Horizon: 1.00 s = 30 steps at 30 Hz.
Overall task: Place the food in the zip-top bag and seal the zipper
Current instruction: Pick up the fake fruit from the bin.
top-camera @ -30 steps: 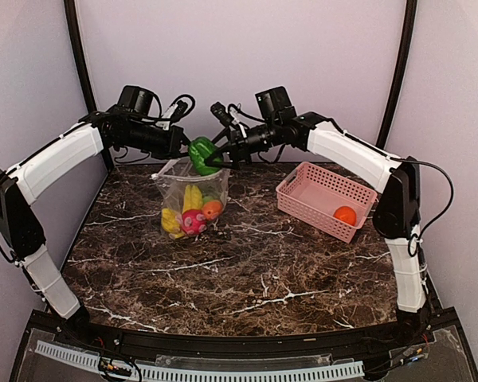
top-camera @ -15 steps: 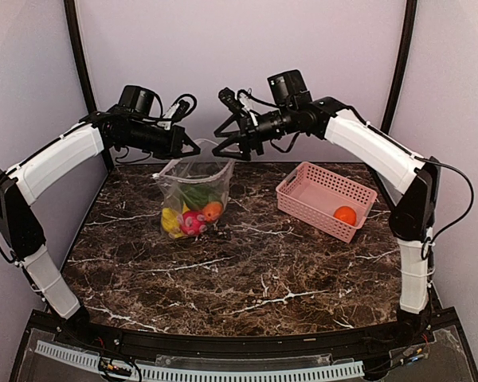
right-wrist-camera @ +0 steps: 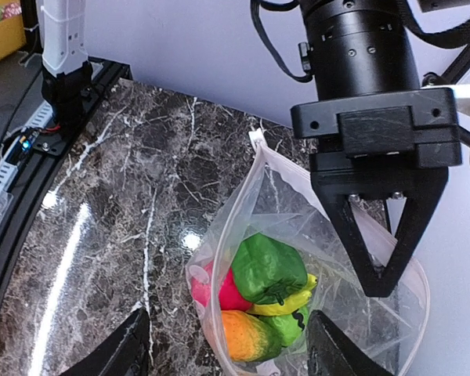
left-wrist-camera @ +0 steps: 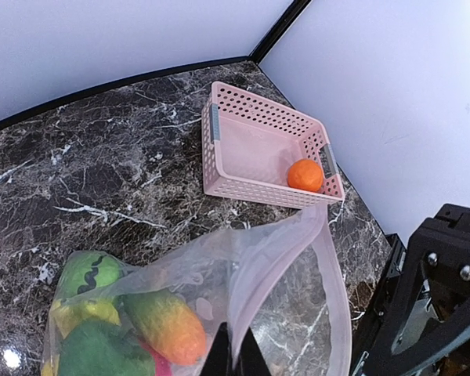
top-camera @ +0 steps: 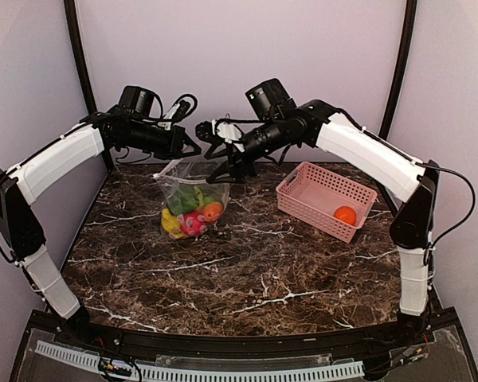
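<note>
The zip-top bag (top-camera: 193,195) hangs open over the table's back left. My left gripper (top-camera: 191,149) is shut on its pinkish zipper (left-wrist-camera: 276,249) strip and holds the mouth up. Its fingertips (left-wrist-camera: 219,352) pinch that strip at the bottom of the left wrist view. Inside the bag lies the food: a green pepper (right-wrist-camera: 268,266) on top, a pink fruit (right-wrist-camera: 229,294), an orange-green piece (right-wrist-camera: 254,337) and a yellow piece (right-wrist-camera: 291,298). My right gripper (top-camera: 213,153) hovers open and empty just above the bag's mouth. Its fingers (right-wrist-camera: 133,348) straddle the bag in the right wrist view.
A pink slotted basket (top-camera: 319,191) stands at the back right with one orange (top-camera: 345,214) in its near corner. The same basket (left-wrist-camera: 254,141) and orange (left-wrist-camera: 305,175) show in the left wrist view. Purple walls close the back and sides.
The green pepper left my right gripper and now lies in the bag. The right gripper rose, then swung left and down over the bag's mouth. The left gripper held still.
</note>
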### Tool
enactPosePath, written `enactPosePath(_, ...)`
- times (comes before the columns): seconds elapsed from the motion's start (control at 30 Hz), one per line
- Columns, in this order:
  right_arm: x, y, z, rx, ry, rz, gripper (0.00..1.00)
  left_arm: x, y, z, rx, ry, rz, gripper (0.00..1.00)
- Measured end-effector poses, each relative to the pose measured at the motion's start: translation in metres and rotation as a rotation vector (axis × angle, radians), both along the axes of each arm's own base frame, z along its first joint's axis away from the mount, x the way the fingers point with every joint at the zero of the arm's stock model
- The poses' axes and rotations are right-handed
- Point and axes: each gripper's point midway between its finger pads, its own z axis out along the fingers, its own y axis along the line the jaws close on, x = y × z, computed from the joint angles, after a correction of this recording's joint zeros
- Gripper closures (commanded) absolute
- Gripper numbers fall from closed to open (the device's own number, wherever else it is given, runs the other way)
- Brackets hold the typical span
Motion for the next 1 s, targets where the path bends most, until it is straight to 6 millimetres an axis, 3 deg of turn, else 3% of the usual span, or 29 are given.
enactPosePath(0.2,0.006,0.008,-0.018,-0.076,-0.096,-0.047,0.42,-0.001,-0.001,-0.001,-0.004,0.004,-0.008,0.99)
enactPosePath(0.37,0.015,0.005,-0.022,-0.102,-0.122,-0.094,0.44,-0.002,-0.001,-0.004,-0.003,0.010,-0.009,0.99)
enactPosePath(0.57,0.028,-0.011,-0.020,-0.106,-0.053,-0.145,0.44,-0.002,-0.001,-0.004,-0.002,0.008,-0.012,0.99)
enactPosePath(0.63,0.037,-0.027,-0.014,-0.092,-0.012,-0.177,0.44,-0.001,-0.001,-0.003,-0.001,0.002,-0.012,0.99)
enactPosePath(0.7,0.053,-0.054,-0.004,-0.070,0.034,-0.236,0.43,-0.001,-0.001,0.000,0.001,-0.010,-0.013,0.99)
enactPosePath(0.83,0.082,-0.127,0.007,-0.037,0.115,-0.391,0.42,0.001,-0.002,0.011,-0.005,-0.035,-0.017,0.99)
enactPosePath(0.9,0.098,-0.168,0.002,-0.032,0.163,-0.487,0.39,0.002,-0.003,0.013,-0.012,-0.038,-0.022,0.99)
enactPosePath(1.0,0.120,-0.220,-0.024,-0.064,0.253,-0.632,0.38,0.002,-0.005,0.012,-0.016,-0.032,-0.027,0.99)
